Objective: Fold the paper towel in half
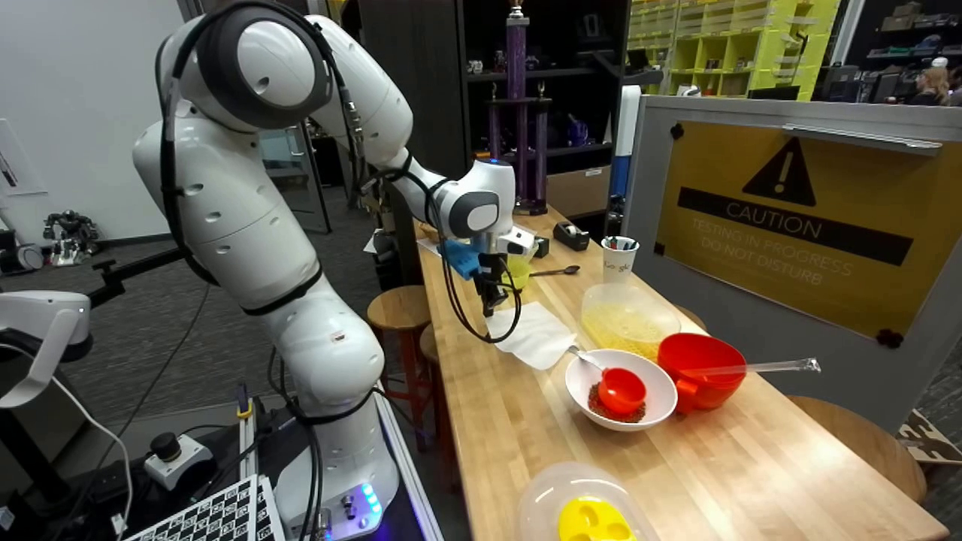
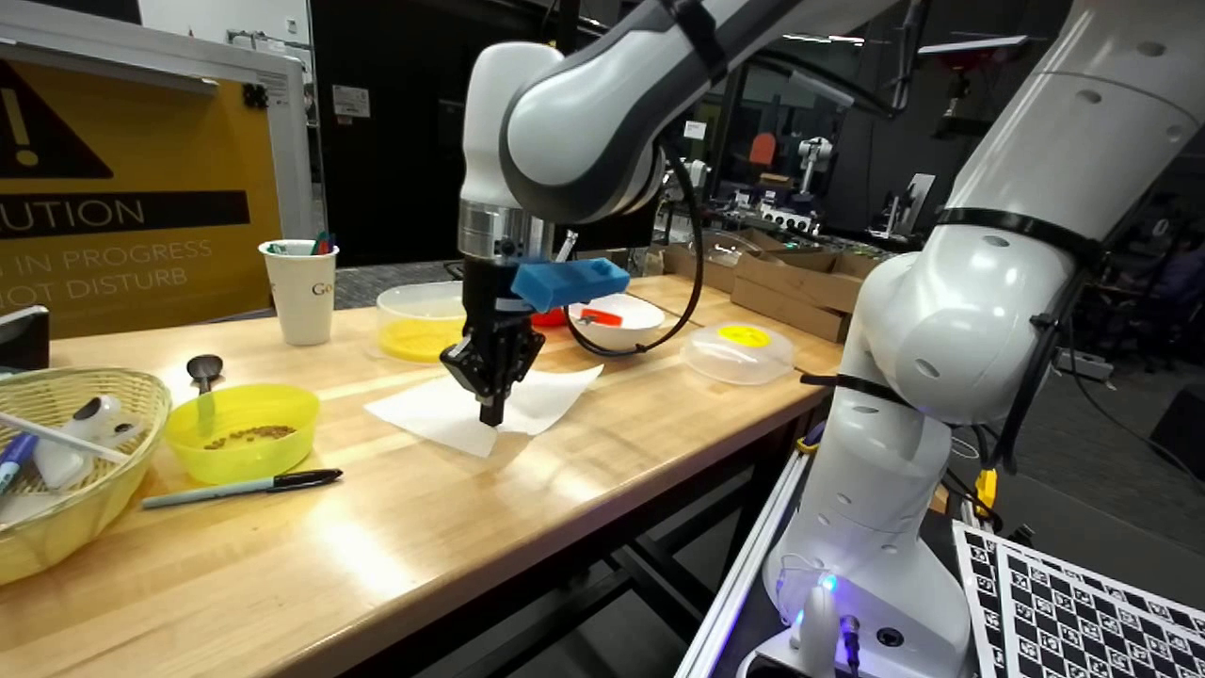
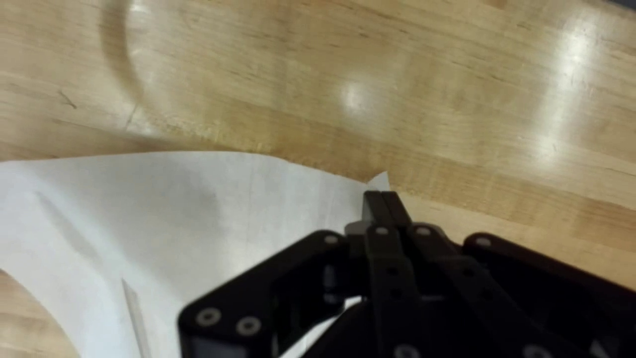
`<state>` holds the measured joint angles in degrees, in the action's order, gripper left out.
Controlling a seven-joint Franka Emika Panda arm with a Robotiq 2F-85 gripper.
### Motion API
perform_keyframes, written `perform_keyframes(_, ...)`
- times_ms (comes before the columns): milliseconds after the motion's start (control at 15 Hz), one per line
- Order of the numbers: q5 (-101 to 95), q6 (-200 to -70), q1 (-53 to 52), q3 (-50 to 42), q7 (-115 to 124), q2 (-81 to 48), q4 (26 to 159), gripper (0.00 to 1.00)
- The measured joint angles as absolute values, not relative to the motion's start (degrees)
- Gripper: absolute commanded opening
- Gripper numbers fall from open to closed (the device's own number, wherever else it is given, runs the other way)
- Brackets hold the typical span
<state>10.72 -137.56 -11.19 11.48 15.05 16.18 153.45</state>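
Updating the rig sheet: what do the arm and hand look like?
Glossy white, rounded robot arm with dark grey joint rings, black straps, a long black cable along it and small blue lights at its base. Black, angular, jointed-finger hand with pale round screw heads; silver metal collar and bright blue blocky part at the wrist.

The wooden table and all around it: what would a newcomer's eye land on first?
Probably the big white robot arm, which stands beside the wooden table and reaches over it. In the wrist view, the eye would go to the black tool pinching the white paper towel near its edge. Next might come the yellow caution sign on the grey partition across the table.
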Motion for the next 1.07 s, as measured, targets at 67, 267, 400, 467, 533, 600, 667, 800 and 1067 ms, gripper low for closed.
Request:
perform_keyframes(67,10.72,-137.44,-11.2,11.47,15.05,16.62,153.55,0.0)
perform_keyframes(267,10.72,-137.08,-11.18,11.39,15.05,17.81,153.64,0.0)
perform_keyframes(400,10.72,-136.95,-11.15,10.97,15.06,18.56,153.64,0.0)
perform_keyframes(467,10.72,-136.93,-11.11,10.62,15.06,18.94,153.64,0.0)
perform_keyframes(533,10.72,-136.91,-11.04,10.2,15.06,19.35,153.63,0.0)
perform_keyframes(600,10.72,-136.88,-10.86,9.82,15.06,19.77,153.64,0.0)
perform_keyframes(667,10.72,-136.86,-10.65,9.44,15.06,20.21,153.64,0.0)
perform_keyframes(800,10.72,-136.82,-10.18,8.62,15.06,21.22,153.65,0.0)
perform_keyframes(1067,10.76,-136.73,-8.9,6.7,15.06,23.41,153.82,0.0)
